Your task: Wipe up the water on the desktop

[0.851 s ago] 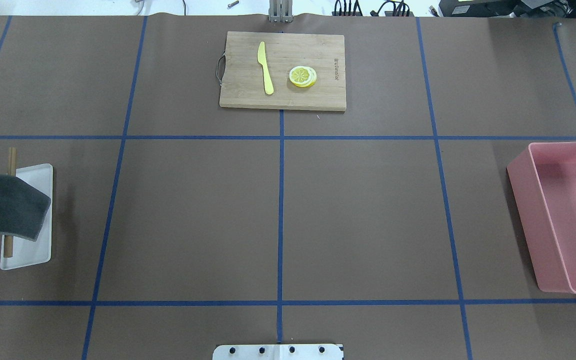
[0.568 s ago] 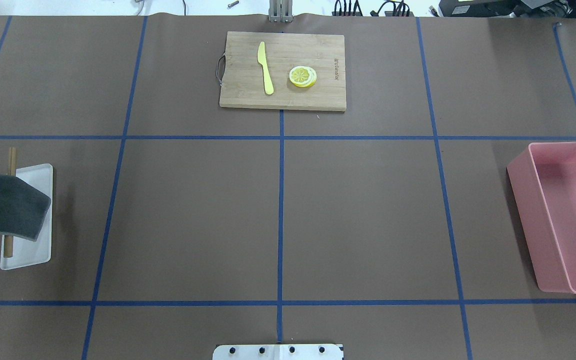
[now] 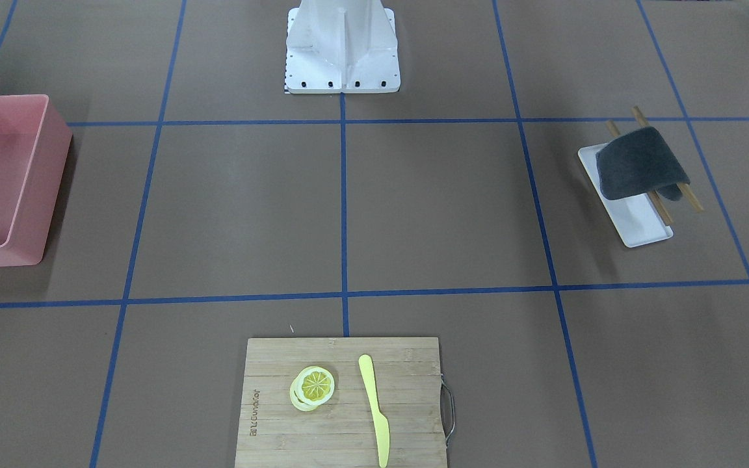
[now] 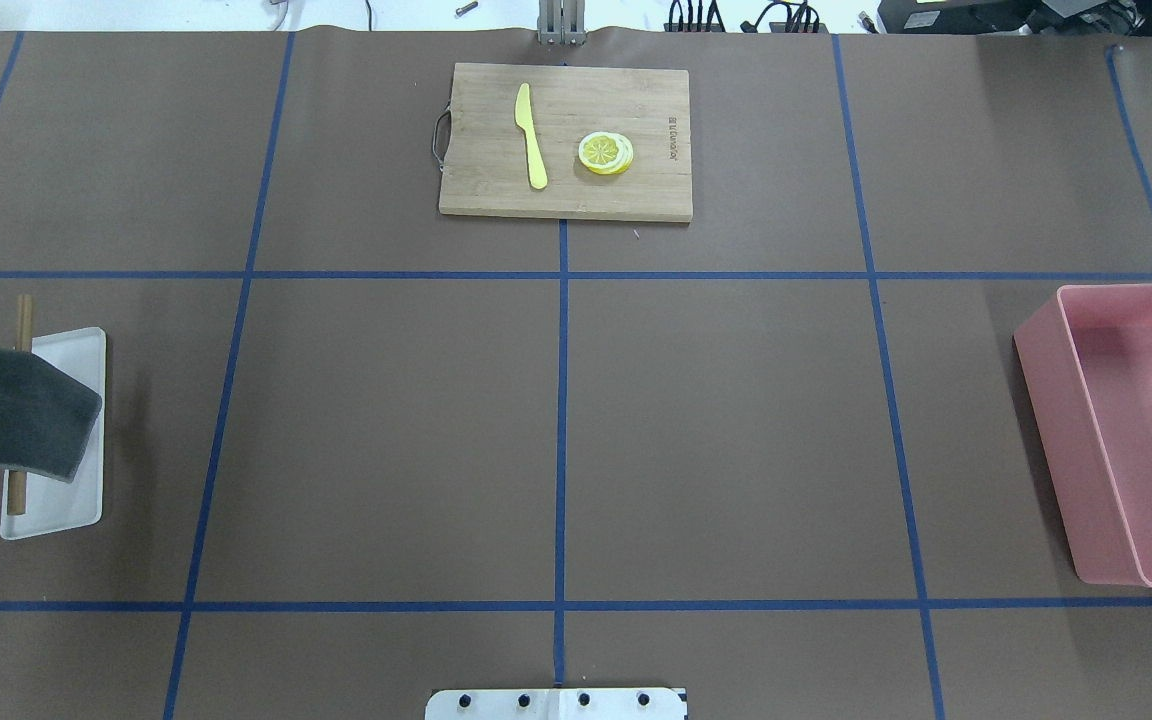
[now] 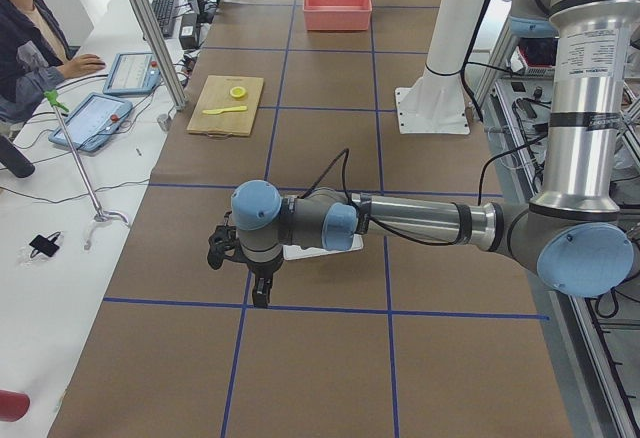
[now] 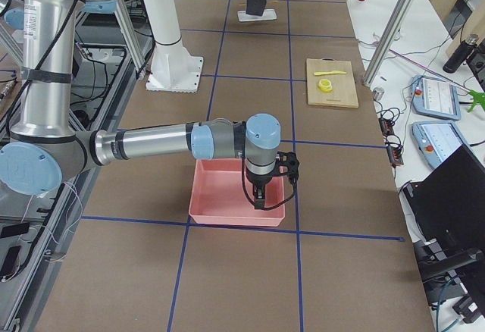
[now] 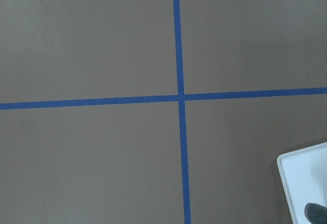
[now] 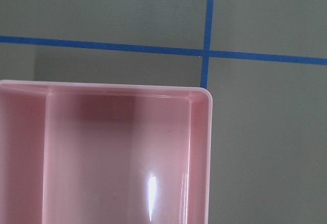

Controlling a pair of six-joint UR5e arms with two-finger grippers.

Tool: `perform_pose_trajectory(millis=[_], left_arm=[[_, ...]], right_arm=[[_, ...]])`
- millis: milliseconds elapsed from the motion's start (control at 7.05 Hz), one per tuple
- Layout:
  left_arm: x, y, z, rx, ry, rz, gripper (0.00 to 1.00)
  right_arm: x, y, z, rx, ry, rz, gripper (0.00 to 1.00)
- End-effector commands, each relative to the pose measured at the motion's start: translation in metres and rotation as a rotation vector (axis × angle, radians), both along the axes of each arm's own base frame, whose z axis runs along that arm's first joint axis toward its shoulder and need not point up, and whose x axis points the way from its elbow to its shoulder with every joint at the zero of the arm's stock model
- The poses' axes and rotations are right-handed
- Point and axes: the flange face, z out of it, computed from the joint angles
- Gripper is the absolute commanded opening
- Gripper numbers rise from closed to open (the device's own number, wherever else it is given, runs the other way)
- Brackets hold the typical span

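Note:
The desktop [image 4: 386, 430] is a matte brown top with blue tape lines; I see no clear water on it. A dark grey cloth [image 4: 11, 410] hangs over two wooden sticks [image 4: 22, 320] above a white tray [image 4: 81, 500] at the left edge; it also shows in the front view [image 3: 638, 162]. My left gripper [image 5: 261, 296] shows only in the exterior left view, hanging over a tape crossing beside the tray; I cannot tell if it is open. My right gripper [image 6: 260, 201] shows only in the exterior right view, over the pink bin [image 6: 227, 214]; I cannot tell if it is open or closed.
The pink bin [image 4: 1046, 400] stands at the right edge. A bamboo cutting board [image 4: 496, 190] at the far middle carries a yellow knife [image 4: 531, 135] and lemon slices [image 4: 605, 153]. The robot's white base plate [image 4: 556, 704] is at the near edge.

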Motion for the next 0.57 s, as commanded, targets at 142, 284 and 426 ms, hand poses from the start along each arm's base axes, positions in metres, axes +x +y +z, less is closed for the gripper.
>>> perform_pose_trajectory(millis=[142,284,426], left_arm=[[0.0002,0.0042,0.004,-0.004,0.002,0.0,0.98],[0.0006,0.0082,0.0083,-0.008,0.008,0.002,0.98],[0.0005,0.0082,0.007,-0.007,0.007,0.0,0.98]], right_arm=[[-0.0011,0.0003,0.001,0.002,-0.006,-0.003,1.0],[-0.0012,-0.0005,-0.0009,0.007,-0.008,-0.002,1.0],[-0.0018,-0.0012,-0.0014,0.008,-0.006,-0.004,1.0]])
